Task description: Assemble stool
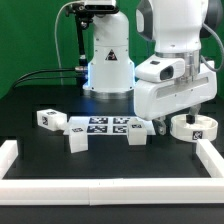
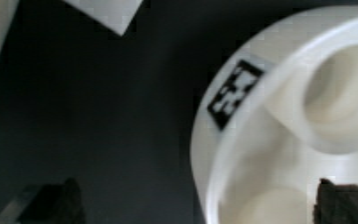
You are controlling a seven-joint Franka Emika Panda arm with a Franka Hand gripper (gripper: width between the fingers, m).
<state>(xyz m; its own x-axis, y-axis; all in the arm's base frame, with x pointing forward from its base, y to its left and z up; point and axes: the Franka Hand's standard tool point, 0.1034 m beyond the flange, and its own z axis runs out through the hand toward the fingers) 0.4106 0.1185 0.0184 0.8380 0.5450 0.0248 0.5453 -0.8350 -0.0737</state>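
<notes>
The jaws stand apart and hold nothing; in the wrist view their dark fingertips (image 2: 51, 200) sit wide on either side, and the rim of the seat (image 2: 300, 140) lies between them; whether a tip touches it I cannot tell. In the exterior view the seat (image 1: 193, 127) lies flat on the bench (image 1: 30, 150) at the exterior view's right, near a rail (image 1: 206, 160); the arm (image 1: 170, 60) hangs low, just beside and partly over it; a tag (image 2: 242, 88) on the seat's side wall faces the wrist camera. Three legs lie loose, apart from the seat: a far leg (image 1: 48, 119) at the exterior view's left; a front leg (image 1: 75, 139) just before the marker board (image 1: 105, 125); a near leg (image 1: 138, 134) at the board's other end, close to the jaws. No leg is joined to the seat, so the task seems near its start; the step in hand looks like the grasp of the seat. The next move, I judge, calls for the jaws to straddle the rim squarely and sink low enough before closing; an off-centre pinch on that curved wall could tilt the seat or let it slip.
</notes>
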